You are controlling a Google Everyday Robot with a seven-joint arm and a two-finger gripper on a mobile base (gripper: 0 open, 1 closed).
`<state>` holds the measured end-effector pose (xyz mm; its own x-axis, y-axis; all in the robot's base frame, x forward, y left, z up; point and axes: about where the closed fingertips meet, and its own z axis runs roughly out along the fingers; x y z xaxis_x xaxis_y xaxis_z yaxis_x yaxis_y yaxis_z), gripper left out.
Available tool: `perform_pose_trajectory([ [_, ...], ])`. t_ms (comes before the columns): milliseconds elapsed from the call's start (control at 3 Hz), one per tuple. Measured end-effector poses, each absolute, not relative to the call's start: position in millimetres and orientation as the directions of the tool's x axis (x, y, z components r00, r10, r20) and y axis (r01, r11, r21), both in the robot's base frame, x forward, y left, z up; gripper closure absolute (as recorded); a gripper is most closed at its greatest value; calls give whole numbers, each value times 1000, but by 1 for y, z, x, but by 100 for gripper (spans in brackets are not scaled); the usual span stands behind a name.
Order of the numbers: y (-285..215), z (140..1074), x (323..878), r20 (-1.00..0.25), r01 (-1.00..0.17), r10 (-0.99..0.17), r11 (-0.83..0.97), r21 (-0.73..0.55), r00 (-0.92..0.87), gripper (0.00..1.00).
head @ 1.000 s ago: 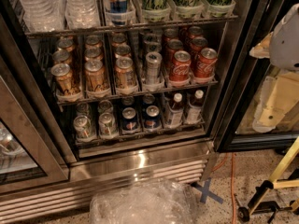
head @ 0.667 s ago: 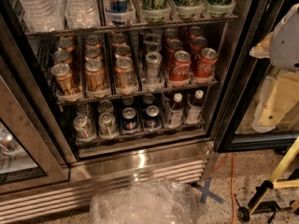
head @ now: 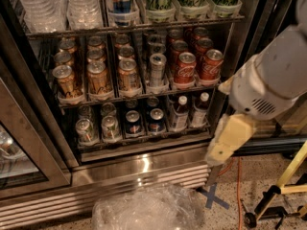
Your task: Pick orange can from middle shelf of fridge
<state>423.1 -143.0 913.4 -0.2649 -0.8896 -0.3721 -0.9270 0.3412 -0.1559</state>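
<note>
1. Three columns of the orange can [head: 128,75] on the left part of the middle shelf [head: 144,94], centre-left of the frame, upright and untouched. To their right, a slim silver can [head: 157,70], then red Coca-Cola cans [head: 184,68].
2. Judged as the approach step: end effector [head: 214,169] low at the lower right of the frame, before the right side of the fridge [head: 139,164], well apart from the shelf and below its level.
3. Fully open; seemingly holding nothing.
4. Next, probably: raise to shelf level, swing left past the red cans, line up on a front-row orange can, enter straight over the shelf's front edge.
5. Calls for care, with neighbours just beside the chosen can on either side.
</note>
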Motion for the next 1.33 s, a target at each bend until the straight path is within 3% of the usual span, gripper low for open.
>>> perform_pose_trajectory([
  [333, -102, 866, 415, -463, -913, -828, 398, -88, -316, 0],
  [1000, -97, 862, 423, -488, -903, -815, 414, -114, -312, 0],
  [1333, -72, 866, 423, -532, -923, -818, 350, -157, -220, 0],
])
